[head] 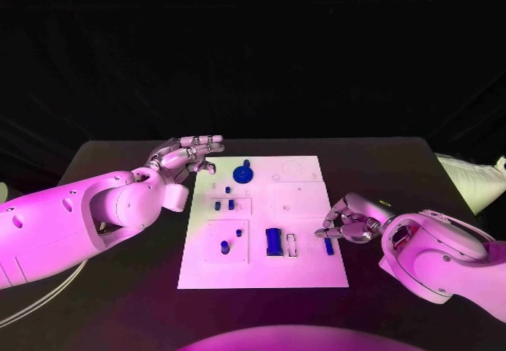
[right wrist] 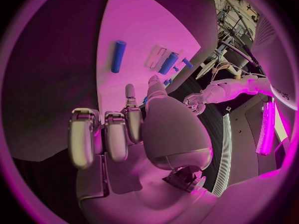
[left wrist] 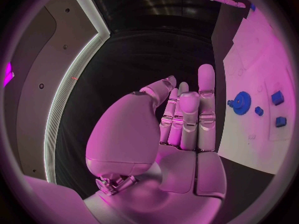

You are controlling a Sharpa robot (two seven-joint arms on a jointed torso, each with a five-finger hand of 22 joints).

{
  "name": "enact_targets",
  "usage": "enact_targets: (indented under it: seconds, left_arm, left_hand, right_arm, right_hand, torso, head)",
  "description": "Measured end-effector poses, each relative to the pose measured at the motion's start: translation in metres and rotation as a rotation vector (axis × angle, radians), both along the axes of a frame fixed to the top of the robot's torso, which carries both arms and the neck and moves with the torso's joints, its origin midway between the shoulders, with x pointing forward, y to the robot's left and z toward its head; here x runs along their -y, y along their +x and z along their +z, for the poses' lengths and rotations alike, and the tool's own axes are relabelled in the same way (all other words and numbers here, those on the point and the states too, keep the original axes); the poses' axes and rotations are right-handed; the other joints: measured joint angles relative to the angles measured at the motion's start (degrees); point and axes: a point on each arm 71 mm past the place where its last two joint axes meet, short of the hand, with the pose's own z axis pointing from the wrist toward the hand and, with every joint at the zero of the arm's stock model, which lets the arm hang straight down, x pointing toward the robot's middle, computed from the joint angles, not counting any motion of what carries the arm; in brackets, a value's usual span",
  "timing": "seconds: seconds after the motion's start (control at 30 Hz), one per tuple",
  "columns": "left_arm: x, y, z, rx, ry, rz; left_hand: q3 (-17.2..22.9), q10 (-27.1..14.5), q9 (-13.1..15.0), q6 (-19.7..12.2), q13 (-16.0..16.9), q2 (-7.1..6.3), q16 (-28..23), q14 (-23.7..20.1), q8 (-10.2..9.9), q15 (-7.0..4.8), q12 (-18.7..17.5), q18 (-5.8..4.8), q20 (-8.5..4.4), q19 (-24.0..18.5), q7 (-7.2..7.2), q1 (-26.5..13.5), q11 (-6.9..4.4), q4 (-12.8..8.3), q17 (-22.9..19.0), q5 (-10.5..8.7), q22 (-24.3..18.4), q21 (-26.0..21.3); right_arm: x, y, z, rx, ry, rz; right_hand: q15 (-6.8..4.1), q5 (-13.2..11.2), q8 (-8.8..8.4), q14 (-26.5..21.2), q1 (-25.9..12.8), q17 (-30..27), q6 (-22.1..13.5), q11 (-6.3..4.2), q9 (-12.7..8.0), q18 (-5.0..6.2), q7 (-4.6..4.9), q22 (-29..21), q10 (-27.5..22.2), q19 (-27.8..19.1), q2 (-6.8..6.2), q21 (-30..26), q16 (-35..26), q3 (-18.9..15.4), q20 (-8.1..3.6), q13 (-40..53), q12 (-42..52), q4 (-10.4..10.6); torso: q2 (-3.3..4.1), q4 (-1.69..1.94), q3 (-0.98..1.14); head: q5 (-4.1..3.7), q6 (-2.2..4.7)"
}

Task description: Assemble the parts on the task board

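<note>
The board [head: 306, 272] lies in the middle of the counter [head: 105, 157]. The left hand [head: 188, 155] hovers at the board's far left corner, fingers straight and side by side, holding nothing; a gear [head: 243, 174] stands on the board just beside it. The right hand [head: 348, 223] sits at the board's right edge, fingers curled in; whether they pinch anything I cannot tell. A thin rod [head: 328, 246] lies on the board just below that hand, near the right edge. A thicker block [head: 273, 241] lies toward the near middle, next to a pale slot [head: 292, 246]. Small pegs [head: 224, 205] stand at the left middle, and two more parts [head: 230, 241] lie near the near left corner.
</note>
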Motion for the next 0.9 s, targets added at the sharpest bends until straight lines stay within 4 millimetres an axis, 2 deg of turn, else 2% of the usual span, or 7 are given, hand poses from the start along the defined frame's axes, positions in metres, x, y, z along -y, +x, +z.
enact_targets:
  seconds: [0.17, 0.33, 0.77, 0.9]
  left_arm:
    - [0.001, 0.0, 0.0, -0.001, -0.001, -0.004]
    - [0.002, -0.001, 0.0, -0.001, -0.002, -0.006]
    - [0.002, -0.001, 0.0, -0.001, -0.002, -0.01]
    - [0.002, -0.001, 0.0, -0.001, -0.002, -0.011]
  left_hand:
    - [0.0, -0.2, 0.0, -0.2, 0.0, 0.0, 0.0, -0.1, 0.0, 0.15, 0.0, 0.0, 0.0, 0.0, 0.21, 0.0, 0.21, 0.0, -0.1, 0.0, 0.0, 0.0]
    - [0.0, -0.2, 0.0, -0.2, 0.0, 0.0, 0.0, -0.1, 0.0, 0.15, 0.0, 0.0, 0.0, 0.0, 0.21, 0.0, 0.22, 0.0, -0.1, 0.0, 0.1, 0.0]
    - [0.0, -0.2, 0.0, -0.2, 0.0, 0.0, 0.0, -0.1, 0.0, 0.14, 0.0, 0.0, 0.0, 0.0, 0.21, 0.0, 0.21, 0.0, -0.1, 0.0, 0.0, 0.0]
    - [0.0, -0.2, 0.0, -0.2, 0.0, 0.0, 0.0, -0.1, 0.0, 0.14, 0.0, 0.0, 0.0, 0.0, 0.21, 0.0, 0.21, 0.0, -0.1, 0.0, 0.0, 0.0]
  right_arm:
    - [0.006, -0.001, -0.002, 0.011, -0.044, 0.001]
    - [0.01, -0.001, -0.006, 0.012, -0.085, 0.003]
    - [0.009, 0.001, -0.015, 0.007, -0.17, 0.035]
    - [0.007, 0.001, -0.018, 0.0, -0.19, 0.05]
  right_hand:
    - [0.0, 0.3, 0.0, 0.0, 0.2, 0.0, 0.3, 0.1, -0.1, 0.0, -0.29, 0.0, -0.1, 0.0, 0.22, 0.0, 0.0, 0.0, 0.0, 0.0, 0.0, 0.0]
    - [0.0, 0.3, 0.0, 0.0, 0.3, 0.0, 0.8, 0.11, -0.1, 0.0, -0.34, 0.0, -0.1, 0.0, 0.32, 0.0, 0.0, 0.0, 0.0, 0.1, 0.0, 0.0]
    - [0.01, 0.5, 0.0, 0.0, 0.5, 0.0, 2.8, 0.2, -0.1, 0.0, -1.11, 0.0, -0.2, 0.0, 0.5, 0.0, 0.0, -0.2, 0.0, 1.6, -0.3, 0.2]
    - [0.02, 0.3, 0.0, 0.0, 0.5, 0.0, 3.1, 0.2, -0.1, 0.0, -1.04, 0.0, -0.2, 0.0, 0.5, 0.0, 0.0, -0.2, 0.0, 1.7, -0.3, 0.2]
  torso:
    - [0.0, 0.04, 0.01]
    - [0.01, 0.15, 0.03]
    - [0.06, 0.23, 0.02]
    - [0.07, 0.22, 0.03]
  head:
    - [-0.63, 0.13]
    - [-0.91, 0.2]
    - [-0.82, 0.04]
    - [-0.76, -0.04]
